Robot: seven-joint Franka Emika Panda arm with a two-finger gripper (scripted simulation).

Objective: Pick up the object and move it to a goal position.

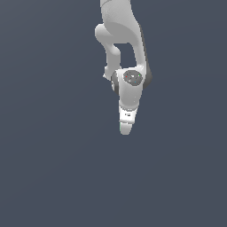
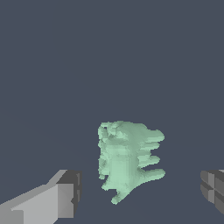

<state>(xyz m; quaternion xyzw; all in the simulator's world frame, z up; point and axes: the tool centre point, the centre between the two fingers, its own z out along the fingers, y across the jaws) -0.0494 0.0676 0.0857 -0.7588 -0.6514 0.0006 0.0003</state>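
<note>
The object (image 2: pixel 127 159) is a pale mint-green blocky item with ridges and grooves. In the wrist view it lies on the dark grey floor between my two fingers (image 2: pixel 65 194), apart from both. My gripper (image 2: pixel 140 192) is open, with wide room on each side of the object. In the exterior view the white arm hangs down from the top and the gripper (image 1: pixel 126 128) points at the floor. There only a sliver of green (image 1: pixel 120 129) shows at the hand's edge; the rest of the object is hidden behind the hand.
A plain dark grey floor (image 1: pixel 53 168) fills both views. No other objects or markers show.
</note>
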